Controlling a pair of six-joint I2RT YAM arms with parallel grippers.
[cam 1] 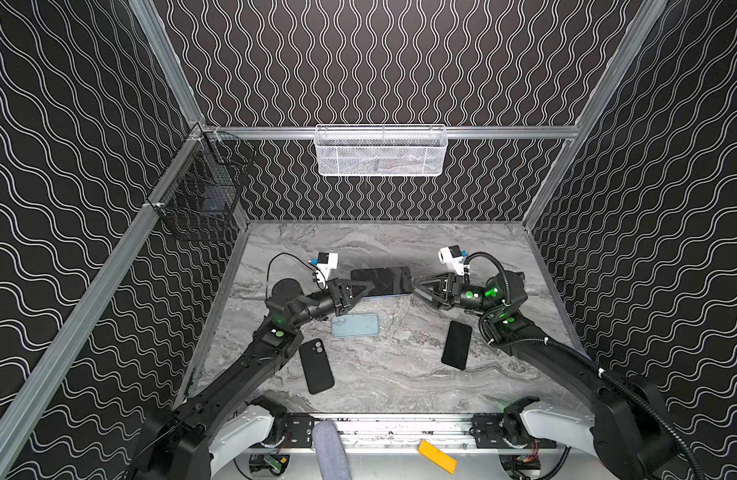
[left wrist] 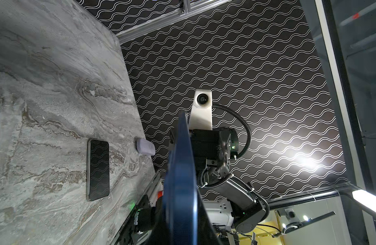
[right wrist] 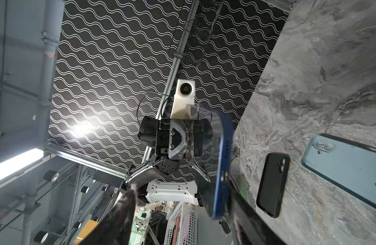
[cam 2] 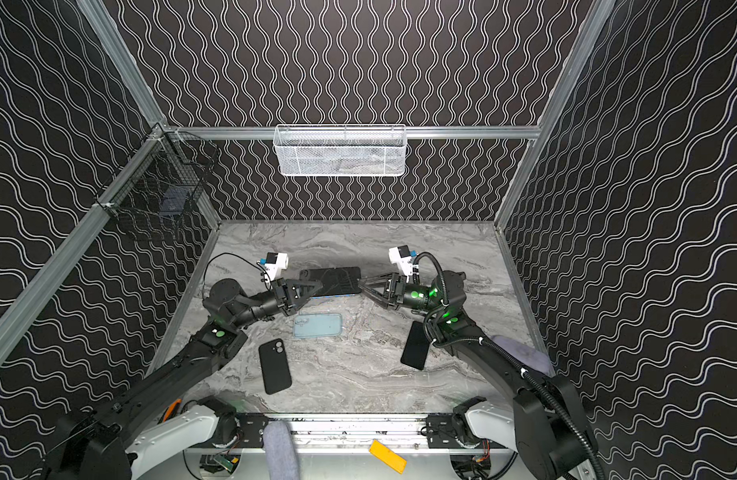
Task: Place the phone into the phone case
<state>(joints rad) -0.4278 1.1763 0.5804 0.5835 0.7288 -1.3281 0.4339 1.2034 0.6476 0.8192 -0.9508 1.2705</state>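
Between the left tool (cam 1: 369, 286), clamped on its end, and the right tool (cam 1: 416, 286), jaws spread, the phone (cam 1: 389, 279) looks stiff, slick, fragile, best pinched across its blue edges.

White mesh basket (cam 1: 379, 164): hangs on rear rail (cam 1: 504, 132)
Black wire basket (cam 1: 192, 216): hangs on left rail (cam 1: 109, 266)
Yellow block (cam 1: 436, 456): front ledge, near grey roll (cam 1: 328, 449)
Lavender object (left wrist: 145, 146): at tabletop (left wrist: 45, 84) edge
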